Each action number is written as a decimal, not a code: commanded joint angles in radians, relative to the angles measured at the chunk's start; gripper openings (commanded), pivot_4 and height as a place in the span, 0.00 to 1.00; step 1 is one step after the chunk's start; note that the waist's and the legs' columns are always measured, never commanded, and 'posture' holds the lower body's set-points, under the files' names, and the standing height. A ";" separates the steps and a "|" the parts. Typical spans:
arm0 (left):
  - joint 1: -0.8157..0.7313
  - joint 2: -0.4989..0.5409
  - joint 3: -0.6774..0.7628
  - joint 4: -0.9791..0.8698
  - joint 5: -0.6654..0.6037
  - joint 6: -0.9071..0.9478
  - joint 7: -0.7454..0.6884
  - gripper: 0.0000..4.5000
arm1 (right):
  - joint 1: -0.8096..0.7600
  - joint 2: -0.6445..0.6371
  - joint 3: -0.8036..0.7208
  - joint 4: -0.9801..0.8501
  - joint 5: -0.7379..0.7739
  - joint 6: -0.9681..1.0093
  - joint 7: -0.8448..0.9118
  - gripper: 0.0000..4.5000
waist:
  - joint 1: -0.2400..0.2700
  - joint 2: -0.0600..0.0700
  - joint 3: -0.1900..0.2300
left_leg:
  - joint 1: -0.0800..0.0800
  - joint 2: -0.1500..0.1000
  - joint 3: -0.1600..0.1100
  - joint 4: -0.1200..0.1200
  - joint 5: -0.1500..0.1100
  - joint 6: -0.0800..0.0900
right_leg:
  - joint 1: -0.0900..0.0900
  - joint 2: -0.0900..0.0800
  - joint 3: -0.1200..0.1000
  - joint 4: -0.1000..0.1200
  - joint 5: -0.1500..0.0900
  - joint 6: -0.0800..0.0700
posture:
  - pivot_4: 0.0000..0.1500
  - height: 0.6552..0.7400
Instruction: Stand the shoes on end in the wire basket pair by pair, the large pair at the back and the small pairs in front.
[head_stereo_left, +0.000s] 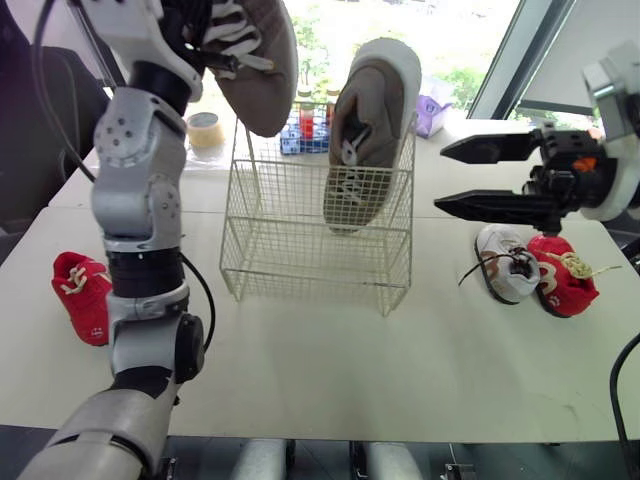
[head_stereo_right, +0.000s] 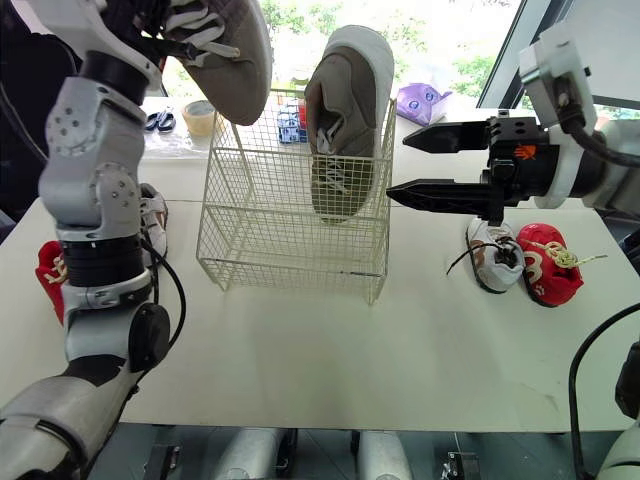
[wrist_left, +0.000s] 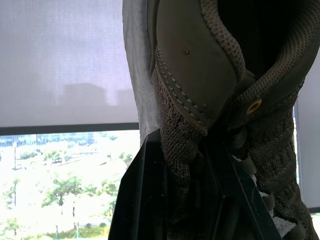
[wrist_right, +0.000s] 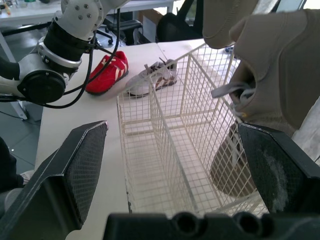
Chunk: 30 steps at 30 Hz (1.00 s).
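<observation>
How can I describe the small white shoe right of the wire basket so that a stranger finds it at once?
Find the wire basket in the middle of the white table, then look to the robot's right, below the open right gripper. Two small shoes lie together there: it is the white shoe nearer the basket, with a dark loose lace, not the red shoe beside it.

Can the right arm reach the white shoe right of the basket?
Probably yes: the right gripper hangs open just above the white shoe with nothing between; a red shoe lies against it.
</observation>
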 joint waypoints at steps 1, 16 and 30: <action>-0.011 -0.023 -0.017 0.014 0.027 -0.110 0.002 0.06 | -0.002 -0.015 -0.081 -0.038 0.046 0.016 -0.042 1.00 | 0.002 0.000 0.000 | 0.000 0.000 0.000 0.000 0.000 0.000 | 0.000 0.000 0.000 0.000 0.000 0.000 | 1.00 1.00; 0.267 -0.102 -0.118 -0.053 0.062 -0.056 -0.001 0.06 | 0.127 -0.016 -0.172 -0.120 0.110 0.033 -0.149 1.00 | 0.002 0.001 0.000 | 0.002 0.000 0.001 0.001 -0.001 0.002 | 0.003 0.000 0.000 -0.001 0.001 0.001 | 1.00 1.00; 0.337 0.030 0.018 -0.419 -0.283 0.483 -0.042 0.69 | 0.195 0.017 -0.103 -0.120 0.067 -0.041 -0.140 1.00 | 0.001 0.001 -0.001 | 0.007 0.000 0.000 0.001 -0.002 0.003 | 0.009 0.001 0.000 -0.002 0.001 0.002 | 1.00 1.00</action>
